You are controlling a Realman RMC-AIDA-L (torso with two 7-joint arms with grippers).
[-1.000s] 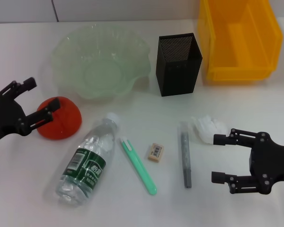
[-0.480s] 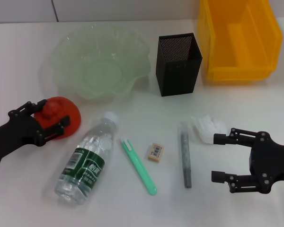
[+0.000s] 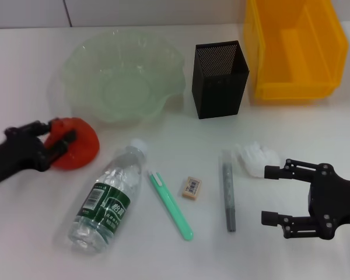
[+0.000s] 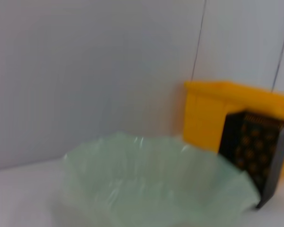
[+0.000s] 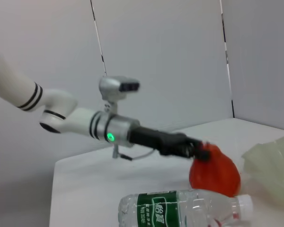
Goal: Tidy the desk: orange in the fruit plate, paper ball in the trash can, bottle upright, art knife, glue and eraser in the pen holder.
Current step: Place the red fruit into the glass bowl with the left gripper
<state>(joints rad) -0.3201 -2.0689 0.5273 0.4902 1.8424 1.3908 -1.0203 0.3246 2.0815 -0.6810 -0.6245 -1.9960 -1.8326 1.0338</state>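
The orange [image 3: 79,144] sits on the table, in front of the left edge of the fruit plate [image 3: 122,76]. My left gripper [image 3: 52,135] has its fingers closed around the orange's top left; the right wrist view shows the gripper [image 5: 199,152] on the orange [image 5: 217,172]. The bottle [image 3: 108,198] lies on its side. The green art knife [image 3: 170,204], the eraser [image 3: 191,188] and the grey glue stick [image 3: 228,195] lie in a row. The paper ball [image 3: 256,156] lies just beyond my open, empty right gripper [image 3: 267,195].
The black mesh pen holder [image 3: 219,79] stands behind the glue stick, with the yellow trash can [image 3: 294,49] at the back right. The left wrist view shows the plate [image 4: 146,179], the trash can [image 4: 213,113] and the pen holder [image 4: 258,151].
My left gripper has moved in from the left onto the orange and its fingers have drawn closer together around it. The right arm has not moved.
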